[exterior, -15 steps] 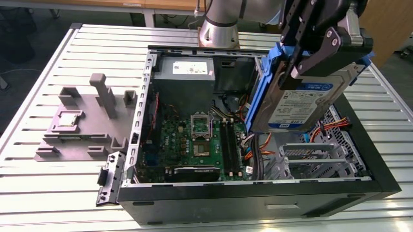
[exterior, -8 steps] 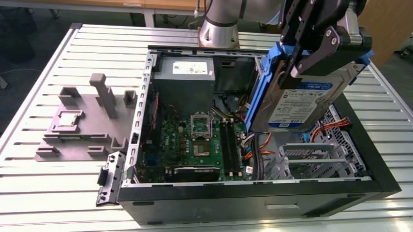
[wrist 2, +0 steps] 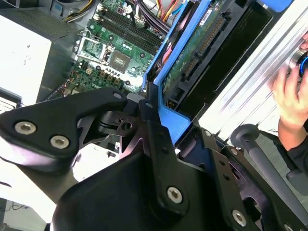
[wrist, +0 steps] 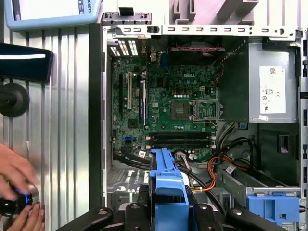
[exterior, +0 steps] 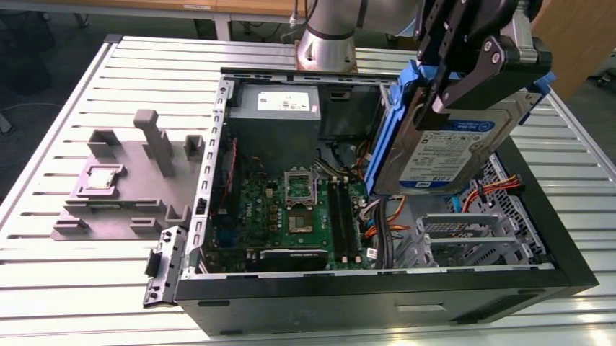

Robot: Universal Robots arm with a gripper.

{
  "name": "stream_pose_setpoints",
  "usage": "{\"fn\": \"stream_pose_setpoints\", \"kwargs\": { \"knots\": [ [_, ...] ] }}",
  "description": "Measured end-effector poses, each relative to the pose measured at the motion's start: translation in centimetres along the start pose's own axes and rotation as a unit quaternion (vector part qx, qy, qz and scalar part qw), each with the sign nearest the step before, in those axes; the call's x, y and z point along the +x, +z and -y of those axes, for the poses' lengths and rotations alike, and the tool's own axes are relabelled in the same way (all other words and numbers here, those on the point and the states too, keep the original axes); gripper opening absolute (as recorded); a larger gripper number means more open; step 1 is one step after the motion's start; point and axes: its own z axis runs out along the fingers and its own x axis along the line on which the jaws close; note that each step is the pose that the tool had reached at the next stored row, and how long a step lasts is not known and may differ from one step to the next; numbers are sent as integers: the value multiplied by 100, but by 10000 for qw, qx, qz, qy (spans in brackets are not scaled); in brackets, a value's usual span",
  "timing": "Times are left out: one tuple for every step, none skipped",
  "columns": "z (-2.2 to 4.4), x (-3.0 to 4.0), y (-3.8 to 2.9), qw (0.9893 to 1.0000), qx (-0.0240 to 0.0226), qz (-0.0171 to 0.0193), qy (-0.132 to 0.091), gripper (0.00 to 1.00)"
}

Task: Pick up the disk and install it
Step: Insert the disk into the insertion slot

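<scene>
A: Layout, big to small?
B: Slatted table (exterior: 77, 288). The open tower case (exterior: 385, 288) lies on it, centre to lower right of the exterior view. Motherboard (exterior: 288, 216) mid-frame, drive cage (exterior: 462, 234) lower right inside the case.
A: Where's the disk?
B: The disk (exterior: 448, 162) is upper right of frame, on edge and tilted, over the cage end of the case. Can't tell if its lower edge touches anything. The gripper (exterior: 452, 101) has its jaws clenched across the drive body and blue carrier (exterior: 388, 130).
A: Handling?
B: My read: stiff, dense, shock-sensitive. The carrier plastic flexes and the label face looks slick. Hold by the flat faces or carrier rails, off the bare circuit board (wrist 2: 190, 48) and connector edge.
A: Anything else?
B: A person's hand (wrist: 17, 185) lower left of the first wrist view, on a knob-like device (wrist: 12, 206), well apart from the disk.
</scene>
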Motion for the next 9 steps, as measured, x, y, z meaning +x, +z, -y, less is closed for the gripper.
{"fn": "stream_pose_setpoints", "kwargs": {
  "knots": [
    [0,-1,0,10000,0,0,0,37],
    [0,-3,0,10000,0,0,0,37],
    [0,-4,0,10000,0,0,0,37],
    [0,-6,0,10000,0,0,0,37],
    [0,-6,0,10000,0,0,0,37],
    [0,-9,0,10000,0,0,0,37],
    [0,-9,0,10000,0,0,0,37],
    [0,-15,0,10000,0,0,0,37],
    [0,-19,0,10000,0,0,0,37]
  ]
}}
